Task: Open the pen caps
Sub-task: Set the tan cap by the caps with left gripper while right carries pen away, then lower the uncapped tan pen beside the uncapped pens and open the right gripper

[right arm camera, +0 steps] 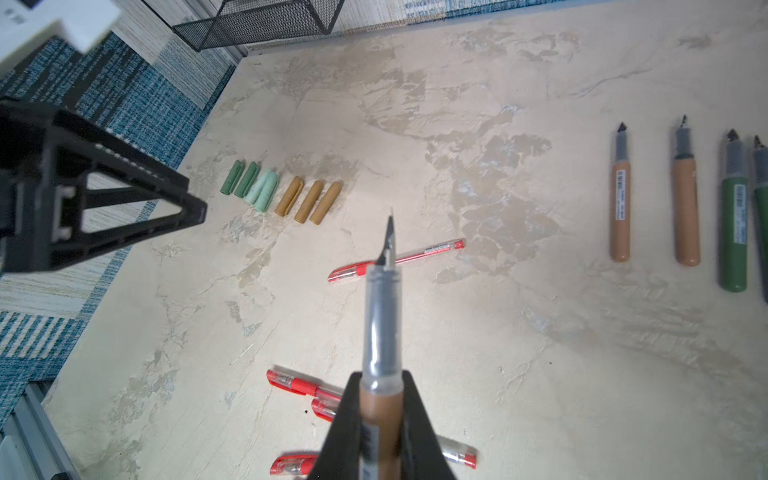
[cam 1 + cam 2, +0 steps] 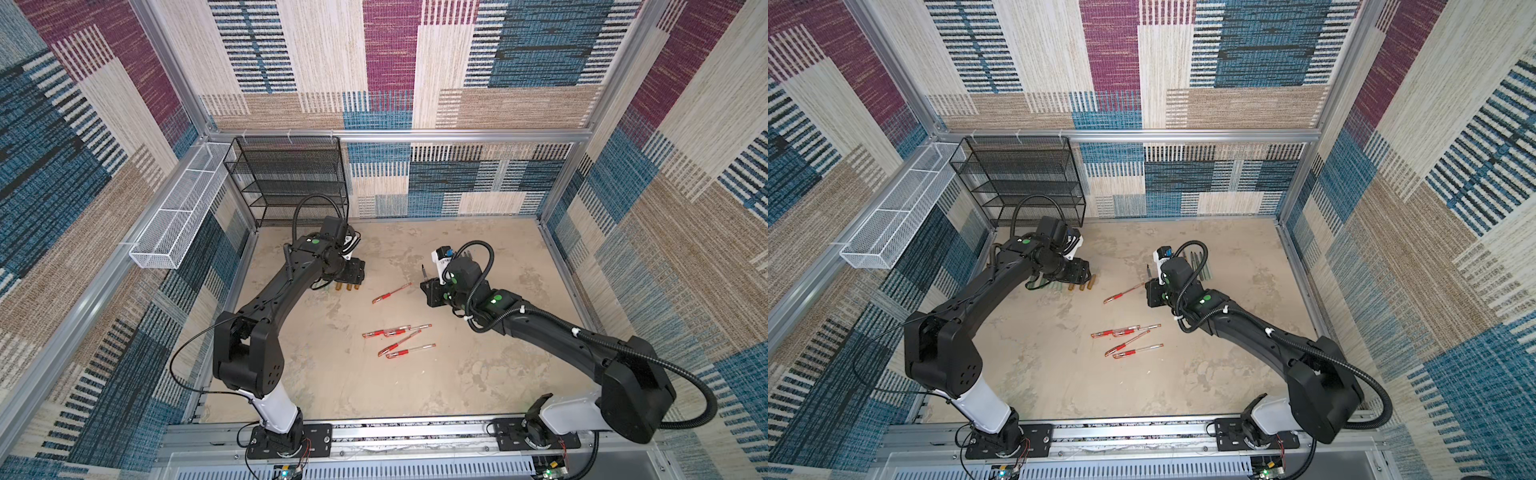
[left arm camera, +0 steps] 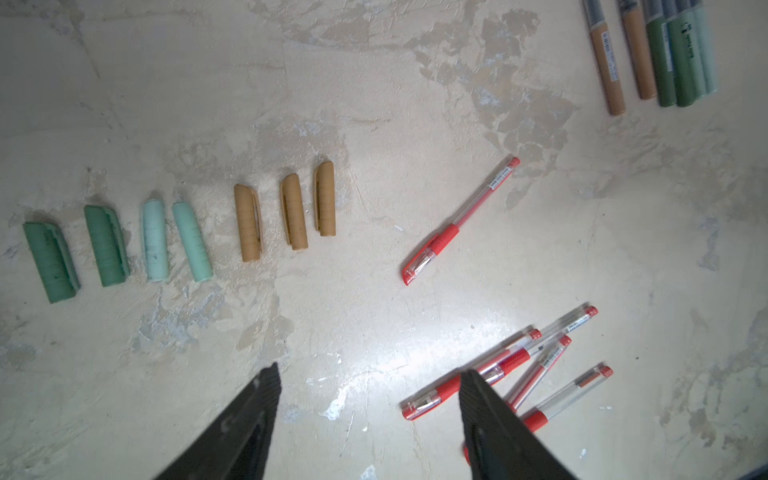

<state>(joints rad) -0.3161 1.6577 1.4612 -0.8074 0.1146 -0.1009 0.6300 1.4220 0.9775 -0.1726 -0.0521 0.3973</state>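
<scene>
An aluminium rail (image 2: pixel 415 432) edges the near side of the mottled beige surface (image 2: pixel 332 386). Beyond it lie four capped red pens (image 2: pixel 410 350) in a loose cluster, then one red pen (image 2: pixel 391 293) alone. Further on, the left tool (image 3: pixel 368 374) hangs with jaws wide and nothing between them, near the pen caps (image 3: pixel 192 242): seven green, mint and tan ones in a row on the surface. The right tool (image 1: pixel 380 386) is clamped on an uncapped tan pen body (image 1: pixel 382 316). At the back stand a black mesh shelf (image 2: pixel 286 178) and walls (image 2: pixel 390 62) of blue, maroon and beige weave.
</scene>
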